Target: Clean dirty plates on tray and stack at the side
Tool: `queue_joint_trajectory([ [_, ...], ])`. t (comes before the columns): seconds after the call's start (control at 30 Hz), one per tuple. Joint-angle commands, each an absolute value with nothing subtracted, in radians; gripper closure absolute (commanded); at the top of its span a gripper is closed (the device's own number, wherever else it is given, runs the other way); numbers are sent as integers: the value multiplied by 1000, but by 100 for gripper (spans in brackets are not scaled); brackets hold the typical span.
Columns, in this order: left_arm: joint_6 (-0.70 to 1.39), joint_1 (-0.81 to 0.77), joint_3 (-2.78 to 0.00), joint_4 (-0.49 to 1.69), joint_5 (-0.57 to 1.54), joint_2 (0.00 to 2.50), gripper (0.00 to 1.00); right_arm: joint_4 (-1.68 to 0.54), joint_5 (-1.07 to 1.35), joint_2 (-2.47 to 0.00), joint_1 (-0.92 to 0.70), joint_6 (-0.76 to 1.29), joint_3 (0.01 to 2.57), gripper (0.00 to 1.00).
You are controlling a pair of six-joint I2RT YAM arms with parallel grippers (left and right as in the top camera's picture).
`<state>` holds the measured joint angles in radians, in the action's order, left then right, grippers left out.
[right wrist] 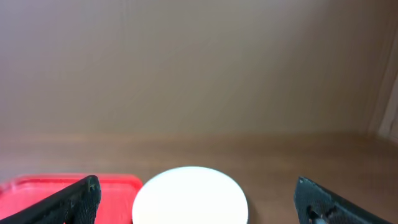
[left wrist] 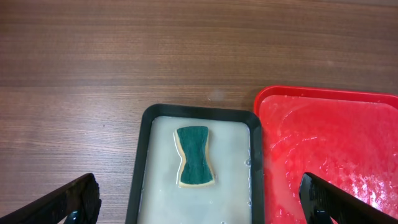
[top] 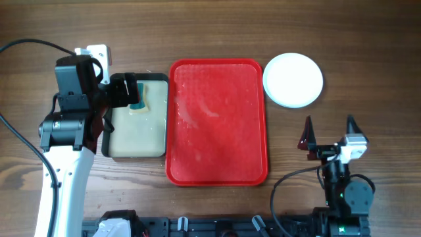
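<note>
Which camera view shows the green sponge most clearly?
The left wrist view: the sponge lies whole and unobstructed in the black-rimmed tray. In the overhead view the left gripper hides part of it. The right wrist view does not show it.

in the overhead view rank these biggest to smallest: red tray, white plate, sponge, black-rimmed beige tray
1. red tray
2. beige tray, partly covered, but it looks bigger than the plate
3. white plate
4. sponge, partly hidden, clearly the smallest
</note>
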<state>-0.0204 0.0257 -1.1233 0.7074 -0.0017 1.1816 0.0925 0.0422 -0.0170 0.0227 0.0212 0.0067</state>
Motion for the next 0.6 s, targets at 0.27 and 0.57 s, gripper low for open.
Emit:
queue_joint_trajectory([
  [0.27,-11,31,-1129,705,10,1180,0,3,38,-5,23,-24,5,1],
  [0.57,-11,31,-1129,705,10,1180,0,2,38,-5,23,-24,5,0],
])
